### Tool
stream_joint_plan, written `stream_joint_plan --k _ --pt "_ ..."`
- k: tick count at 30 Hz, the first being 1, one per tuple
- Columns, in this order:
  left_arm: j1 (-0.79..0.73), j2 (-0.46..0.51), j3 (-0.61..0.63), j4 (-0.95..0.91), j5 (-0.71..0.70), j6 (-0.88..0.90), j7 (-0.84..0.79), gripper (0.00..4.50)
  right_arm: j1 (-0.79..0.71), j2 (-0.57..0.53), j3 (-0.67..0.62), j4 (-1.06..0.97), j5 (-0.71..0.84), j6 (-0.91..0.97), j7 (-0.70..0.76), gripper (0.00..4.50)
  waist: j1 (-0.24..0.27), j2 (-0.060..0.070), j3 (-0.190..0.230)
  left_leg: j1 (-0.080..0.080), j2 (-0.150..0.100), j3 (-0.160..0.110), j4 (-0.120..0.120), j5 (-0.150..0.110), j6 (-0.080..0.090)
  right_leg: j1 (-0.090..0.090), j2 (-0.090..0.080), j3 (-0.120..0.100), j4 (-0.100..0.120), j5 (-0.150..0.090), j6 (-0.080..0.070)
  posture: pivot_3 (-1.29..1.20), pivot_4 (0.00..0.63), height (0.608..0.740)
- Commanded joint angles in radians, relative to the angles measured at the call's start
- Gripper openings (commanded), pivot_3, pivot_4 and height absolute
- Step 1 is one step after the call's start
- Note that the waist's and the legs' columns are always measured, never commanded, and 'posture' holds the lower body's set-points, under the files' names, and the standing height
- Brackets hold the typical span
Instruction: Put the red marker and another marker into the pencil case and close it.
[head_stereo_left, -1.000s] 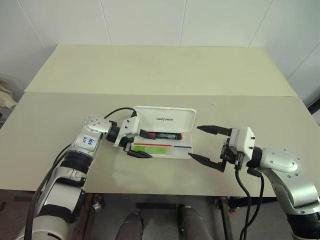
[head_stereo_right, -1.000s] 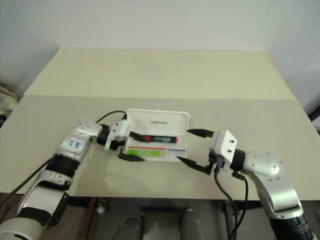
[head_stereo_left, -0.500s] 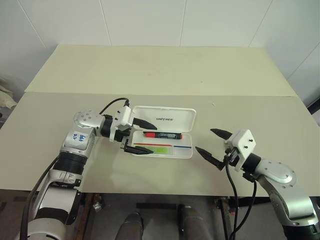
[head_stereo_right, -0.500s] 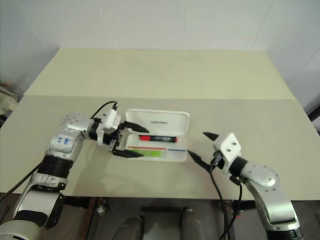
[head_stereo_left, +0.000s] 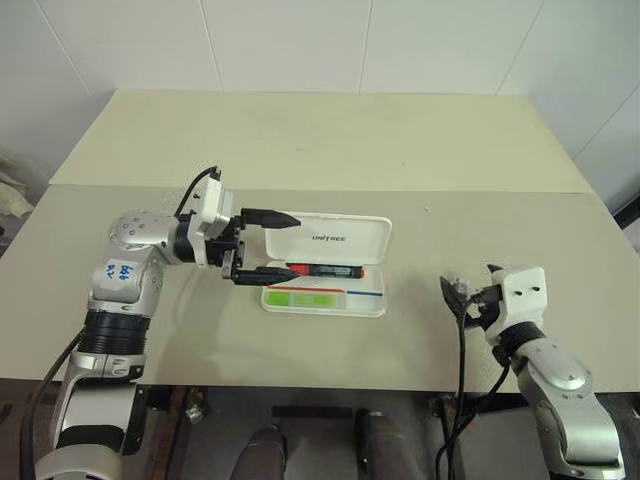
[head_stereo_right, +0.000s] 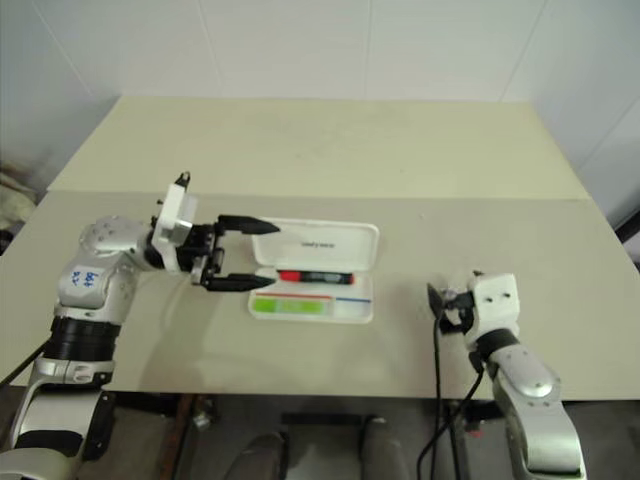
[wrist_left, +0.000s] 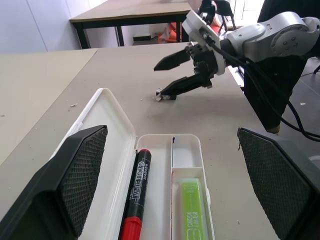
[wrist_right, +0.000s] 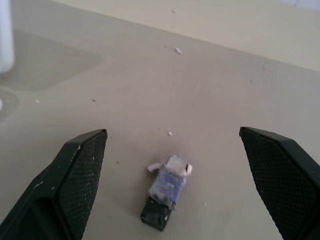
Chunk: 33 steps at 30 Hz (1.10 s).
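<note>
Head view: You had the case (head_stereo_left: 325, 265) lying open on the worktop (head_stereo_left: 300, 140), lid flat toward the far side. The red marker (head_stereo_left: 325, 270) lay in the long back compartment; the green marker (head_stereo_left: 305, 298) lay in the front one.
Head view, arms: Your left end effector (head_stereo_left: 262, 246) hung wide open and empty just beside the case's left end, pointing across it. Your right end effector (head_stereo_left: 468, 300) was well apart from the case, near the front edge, open and empty.
Left wrist view: You could see both markers in the tray and the lid (wrist_left: 102, 145) folded back.
Right wrist view: Your open fingers (wrist_right: 75, 175) framed bare worktop and a small dark scrap (wrist_right: 165, 200).
Progress: You had both markers in, judging by this; only closing the lid was left.
</note>
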Motion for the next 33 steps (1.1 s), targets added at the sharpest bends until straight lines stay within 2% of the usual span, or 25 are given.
stream_joint_plan --k 1,7,10,11,13,20,23,30,33 --pt "-0.010 0.014 0.018 -0.035 -0.023 -0.002 0.002 4.46 -0.010 0.042 -0.014 0.025 -0.010 0.012 -0.056 4.50 0.000 0.000 0.000 0.000 0.000 0.000 0.000 0.000 0.000 0.000 0.000 0.000 0.000 0.000 0.000 0.00 0.150 0.740" --pt "-0.030 0.018 0.017 -0.033 -0.023 -0.005 0.001 4.46 -0.027 0.081 0.014 0.098 -0.029 0.021 -0.079 4.50 -0.002 0.000 0.000 0.000 0.000 0.000 0.000 0.000 0.000 0.000 0.000 0.000 0.000 0.000 0.000 0.00 0.150 0.740" --pt "-0.030 0.024 0.020 -0.046 -0.026 -0.001 0.002 4.50 -0.032 0.117 -0.011 0.132 -0.034 0.022 -0.130 3.89 -0.003 0.000 0.000 0.002 0.001 0.000 0.000 0.000 0.000 0.001 0.001 0.000 0.000 0.001 -0.001 0.00 0.150 0.740" --pt "-0.030 0.027 0.021 -0.049 -0.027 0.000 0.002 4.50 -0.035 0.122 -0.017 0.136 -0.028 0.021 -0.129 3.55 -0.002 0.000 0.000 0.002 0.001 0.000 0.000 0.000 0.000 0.002 0.001 0.000 -0.001 0.000 -0.002 0.00 0.150 0.740" --pt "-0.030 0.029 0.021 -0.051 -0.027 0.000 0.003 4.50 -0.039 0.126 -0.021 0.139 -0.025 0.016 -0.124 2.86 -0.002 0.000 0.000 0.002 0.001 0.000 0.001 0.001 0.001 0.003 0.001 0.000 -0.003 -0.005 -0.016 0.00 0.150 0.740" --pt "-0.024 0.039 0.027 -0.054 -0.027 -0.005 0.009 4.50 -0.058 0.102 -0.003 0.158 -0.028 -0.006 -0.083 0.42 0.002 -0.001 0.000 0.001 0.000 0.000 0.004 0.001 0.001 0.006 0.001 0.000 -0.005 -0.004 -0.015 0.00 0.150 0.740" --pt "-0.012 0.043 0.028 -0.059 -0.026 -0.010 0.009 4.50 -0.080 0.064 0.010 0.176 -0.018 -0.037 -0.019 0.42 -0.001 -0.001 0.000 0.002 0.001 0.000 0.003 0.001 0.001 0.006 0.001 0.000 -0.005 -0.004 -0.015 0.00 0.150 0.740" --pt "0.041 0.079 0.036 -0.041 -0.011 -0.046 -0.009 4.50 -0.235 -0.190 0.072 0.310 0.053 -0.263 0.431 0.42 -0.015 0.001 0.001 0.002 0.002 0.001 0.001 0.001 0.001 0.005 0.002 0.000 -0.004 -0.004 -0.015 0.00 0.150 0.740" --pt "0.063 0.094 0.043 -0.026 -0.007 -0.066 -0.010 4.50 -0.327 -0.252 0.088 0.417 0.083 -0.357 0.594 0.42 -0.016 0.001 0.001 0.002 0.002 0.001 0.000 0.001 0.001 0.004 0.003 0.000 -0.004 -0.001 -0.009 0.00 0.150 0.740"
